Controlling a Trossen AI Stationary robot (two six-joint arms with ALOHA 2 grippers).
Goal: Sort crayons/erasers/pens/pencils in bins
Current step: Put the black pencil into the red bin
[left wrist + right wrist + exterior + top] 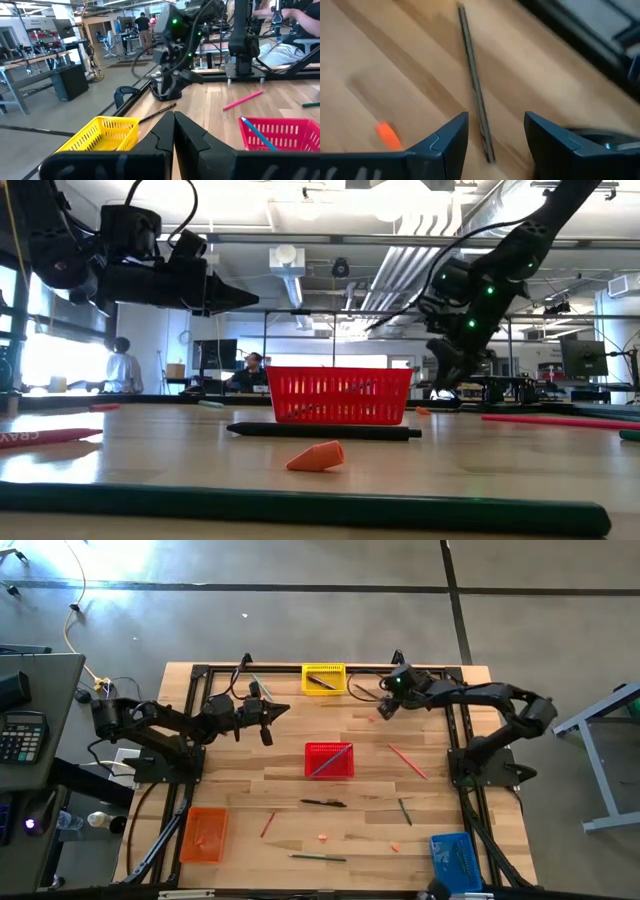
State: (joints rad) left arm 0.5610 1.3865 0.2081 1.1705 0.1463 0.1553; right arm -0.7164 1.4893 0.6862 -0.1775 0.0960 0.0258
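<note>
Pens and pencils are what I am sorting, and the step in hand is a pick-up at the far edge of the table (250, 790). My right gripper (495, 131) hovers with its fingers spread over a slim dark stick (475, 82), which lies on the wood between the yellow bin (323, 678) and my right arm's wrist. Whether it is a pen or a grey pencil I cannot say for sure. A small orange eraser (387, 136) sits just beside it.

My left gripper (174, 122) waits with its fingers pressed together, raised above the table near the red bin (329, 760), which already holds a blue pencil.

Next, I judge I must lower the right gripper so the stick sits squarely between the pads, close on it, then lift and carry it to its bin.

Several sticks and erasers lie unsorted nearer the orange bin (204, 834) and blue bin (455, 855).
</note>
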